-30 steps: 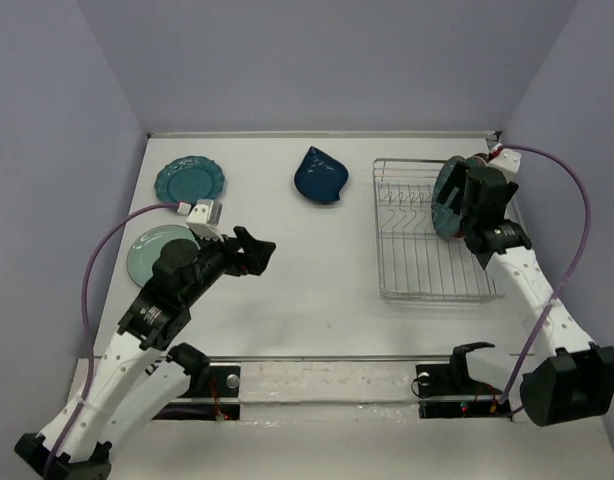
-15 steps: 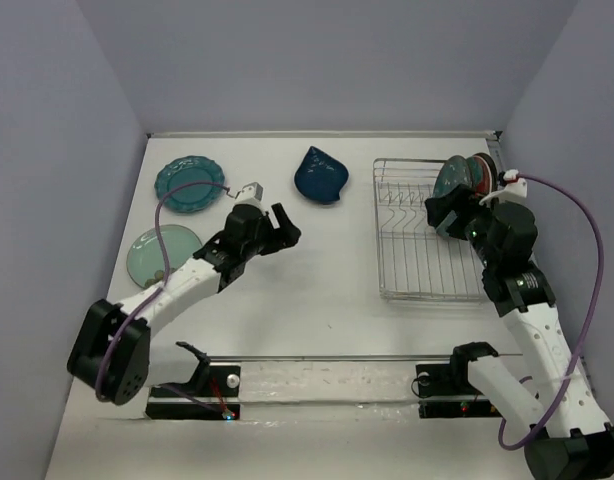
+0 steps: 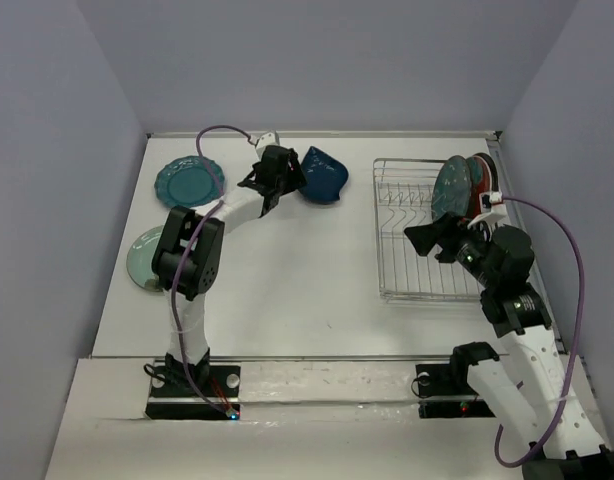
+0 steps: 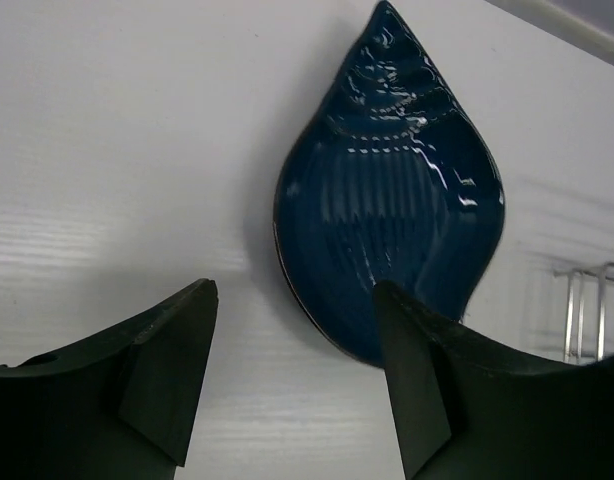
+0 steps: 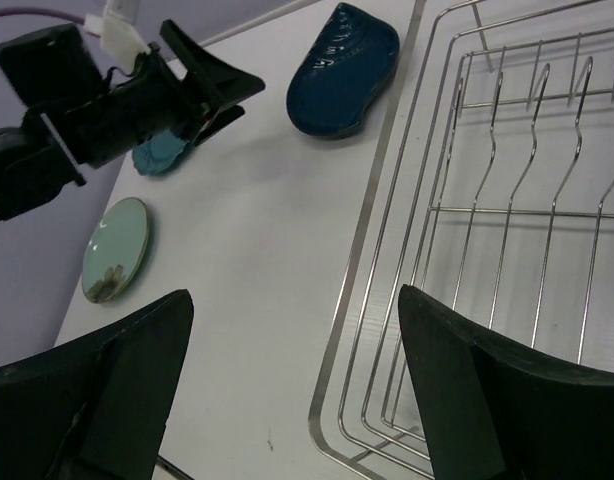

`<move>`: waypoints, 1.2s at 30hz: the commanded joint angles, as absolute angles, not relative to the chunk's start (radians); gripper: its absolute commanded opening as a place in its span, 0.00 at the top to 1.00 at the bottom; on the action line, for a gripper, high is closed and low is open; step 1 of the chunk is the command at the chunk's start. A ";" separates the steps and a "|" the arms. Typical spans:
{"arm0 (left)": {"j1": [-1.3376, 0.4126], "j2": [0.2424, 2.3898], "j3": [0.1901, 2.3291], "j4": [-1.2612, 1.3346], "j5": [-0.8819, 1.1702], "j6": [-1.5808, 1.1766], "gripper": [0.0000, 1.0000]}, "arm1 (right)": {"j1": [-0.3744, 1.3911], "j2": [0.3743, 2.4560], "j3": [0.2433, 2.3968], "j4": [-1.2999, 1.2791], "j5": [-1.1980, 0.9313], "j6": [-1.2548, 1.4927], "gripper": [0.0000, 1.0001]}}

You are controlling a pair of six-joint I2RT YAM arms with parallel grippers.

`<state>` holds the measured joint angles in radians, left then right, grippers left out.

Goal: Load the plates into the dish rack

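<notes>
Bench [image 3: 307,300]: white, walls on three sides.
Far left: scalloped plate [image 3: 187,183], lying flat.
Near left: mint plate [image 3: 142,258], flat too.
Far middle: leaf plate [image 3: 325,176], flat.
Right side: rack [image 3: 412,275], standing on the bench.

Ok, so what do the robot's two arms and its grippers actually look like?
Both the left arm and the right arm are white links joined by chunky black joints. Each ends in a black two-finger gripper, the left gripper and the right gripper, with broad, wedge-shaped matte fingers. A purple cable loops along each arm to a small white connector at the wrist.
</notes>
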<state>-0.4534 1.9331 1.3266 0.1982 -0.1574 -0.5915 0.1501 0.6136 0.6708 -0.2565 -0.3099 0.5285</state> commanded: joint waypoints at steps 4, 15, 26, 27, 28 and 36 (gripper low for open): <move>-0.423 2.127 1.604 0.084 -0.210 -0.512 0.30 | 0.144 0.595 0.672 -0.215 -0.425 0.534 0.11; -0.423 2.339 1.807 0.018 -0.141 -0.511 0.63 | 0.144 0.632 0.681 -0.212 -0.436 0.520 0.11; -0.410 1.998 1.501 0.227 -0.127 -0.578 0.94 | 0.144 0.721 0.716 -0.184 -0.460 0.491 0.12; -0.407 1.946 1.400 0.304 -0.106 -0.595 0.94 | 0.144 0.729 0.719 -0.180 -0.465 0.495 0.12; -0.407 1.900 1.347 0.337 -0.098 -0.626 0.94 | 0.144 0.735 0.716 -0.160 -0.477 0.509 0.12; -0.442 1.435 0.898 0.538 -0.077 -0.724 0.94 | 0.222 0.871 0.715 -0.014 -0.531 0.589 0.12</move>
<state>-0.4110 1.6585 1.0103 0.2428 -0.1013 -0.6369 0.1596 0.8215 0.6727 -0.1467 -0.4957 0.5484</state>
